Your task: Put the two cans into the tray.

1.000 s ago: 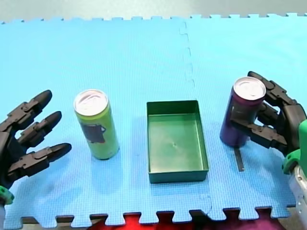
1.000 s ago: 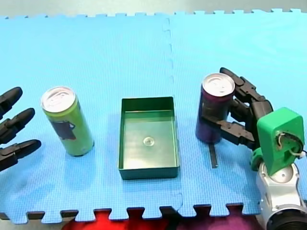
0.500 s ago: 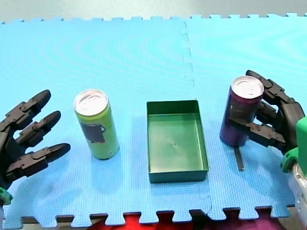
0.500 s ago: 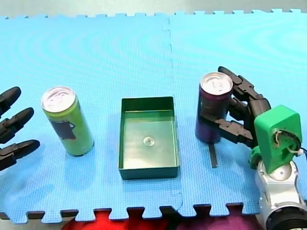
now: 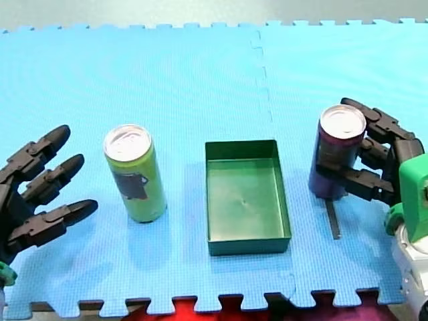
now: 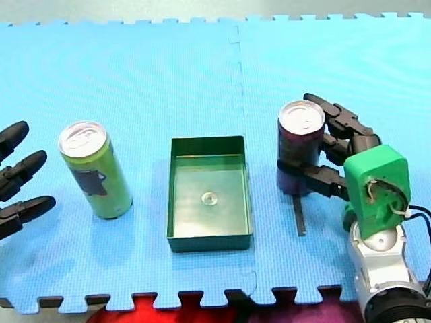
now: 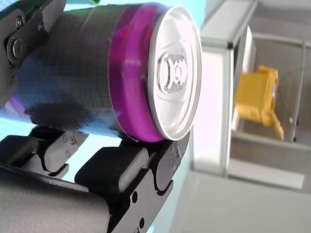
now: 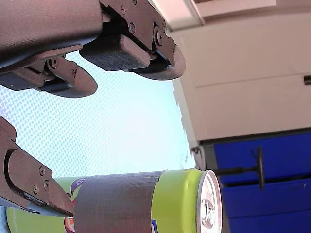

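The worktop is covered by a blue foam mat point(image 5: 200, 87) made of interlocking tiles, with one seam running from far to near just right of centre.

Tray: a green rectangular tray point(image 5: 215, 200) sits at the middle of the mat, long side running far to near. Its walls are low and nothing lies in it.

Purple can: the purple can point(image 5: 336, 157) stands upright to the right of the tray, near it but not touching, silver top with pull tab facing up. The right hand point(image 5: 374, 160) is clenched around it from the right side: two fingers wrap the far side near the top, and one finger point(image 5: 351, 177) crosses the near side at mid height. The first wrist view shows the same grasp, with the can body point(image 7: 97, 68) pressed against the dark finger pads point(image 7: 112, 167). Whether the can base rests on the mat cannot be told. A thin dark strip point(image 5: 332, 221) lies on the mat just near of the can.

Green can: the green can point(image 5: 136, 174) stands upright to the left of the tray, apart from it, with a dark label on its side. In the second wrist view it point(image 8: 175, 204) appears beside dark fingers.

Left hand: the left hand point(image 5: 37, 197) is released and holds nothing. It sits at the near left of the mat, left of the green can and clear of it.
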`<state>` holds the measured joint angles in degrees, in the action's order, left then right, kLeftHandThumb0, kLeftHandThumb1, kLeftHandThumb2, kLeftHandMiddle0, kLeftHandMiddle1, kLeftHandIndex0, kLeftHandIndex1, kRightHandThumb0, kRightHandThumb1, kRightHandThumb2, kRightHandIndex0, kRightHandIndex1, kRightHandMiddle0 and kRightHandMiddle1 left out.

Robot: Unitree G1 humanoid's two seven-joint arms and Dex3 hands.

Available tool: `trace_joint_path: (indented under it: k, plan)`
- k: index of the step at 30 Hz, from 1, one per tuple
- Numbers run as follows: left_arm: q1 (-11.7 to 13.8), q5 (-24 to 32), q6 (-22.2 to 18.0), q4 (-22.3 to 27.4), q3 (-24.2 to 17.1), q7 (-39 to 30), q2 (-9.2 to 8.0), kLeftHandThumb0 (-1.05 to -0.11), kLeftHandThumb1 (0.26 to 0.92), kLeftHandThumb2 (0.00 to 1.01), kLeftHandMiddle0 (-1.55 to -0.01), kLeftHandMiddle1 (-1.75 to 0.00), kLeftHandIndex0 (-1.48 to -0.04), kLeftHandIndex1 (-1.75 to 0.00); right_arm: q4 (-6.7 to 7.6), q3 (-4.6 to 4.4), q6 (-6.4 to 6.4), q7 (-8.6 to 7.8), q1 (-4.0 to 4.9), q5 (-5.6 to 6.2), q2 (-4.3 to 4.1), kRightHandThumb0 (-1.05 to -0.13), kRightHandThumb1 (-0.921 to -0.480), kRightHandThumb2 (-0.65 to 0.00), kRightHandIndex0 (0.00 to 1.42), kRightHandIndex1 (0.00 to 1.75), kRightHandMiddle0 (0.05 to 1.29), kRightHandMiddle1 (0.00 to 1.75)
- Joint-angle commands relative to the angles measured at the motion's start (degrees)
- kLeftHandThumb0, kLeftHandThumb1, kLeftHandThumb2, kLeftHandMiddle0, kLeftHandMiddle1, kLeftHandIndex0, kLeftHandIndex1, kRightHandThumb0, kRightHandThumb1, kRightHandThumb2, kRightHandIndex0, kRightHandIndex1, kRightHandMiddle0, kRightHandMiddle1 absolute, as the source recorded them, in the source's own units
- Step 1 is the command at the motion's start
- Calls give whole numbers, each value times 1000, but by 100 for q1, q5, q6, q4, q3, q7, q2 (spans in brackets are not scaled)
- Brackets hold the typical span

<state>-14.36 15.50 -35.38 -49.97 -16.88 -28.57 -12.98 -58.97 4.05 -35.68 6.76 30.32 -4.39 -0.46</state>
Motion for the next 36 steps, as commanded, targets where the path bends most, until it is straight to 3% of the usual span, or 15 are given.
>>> trace_joint_path:
  k: [1, 7, 20, 25, 28, 32, 36]
  plan:
    - [10, 1, 19, 25, -3, 18, -37, -733, 631, 0, -555, -1, -525, -1, -1, 13, -145, 84, -26, -2, -34, -486, -719, -5, 1254, 40, 1194, 47]
    - [23, -5, 25, 40, 3, 42, -29, -731, 631, 0, -557, -2, -528, -1, -61, 27, -343, 141, -54, -11, -55, -457, -727, -4, 1277, 30, 1221, 28]
    - [57, -46, 22, 86, 35, 96, -33, -729, 634, 1, -557, 0, -522, 0, -161, 23, -538, 122, -50, -41, -138, -415, -736, -2, 1316, 19, 1236, 8]
    - [57, -55, 43, 99, 35, 106, -37, -728, 634, 0, -555, 0, -517, 0, -174, 35, -597, 94, -27, -13, -133, -408, -737, -2, 1325, 16, 1237, 5]
    - [45, -56, 59, 87, 36, 119, -31, -725, 632, 0, -555, 0, -516, 0, -123, 101, -559, -41, 29, 126, -107, -408, -738, -1, 1328, 13, 1236, 3]
    - [35, -62, 80, 78, 40, 138, -27, -724, 629, 0, -557, -2, -516, 0, 18, 221, -457, -301, 131, 417, -38, -410, -738, -1, 1332, 10, 1235, 1]
    - [42, -65, 110, 102, 48, 151, -22, -724, 627, 0, -558, -1, -517, -1, 243, 297, -399, -541, 119, 654, 42, -410, -737, 0, 1334, 8, 1230, 0]
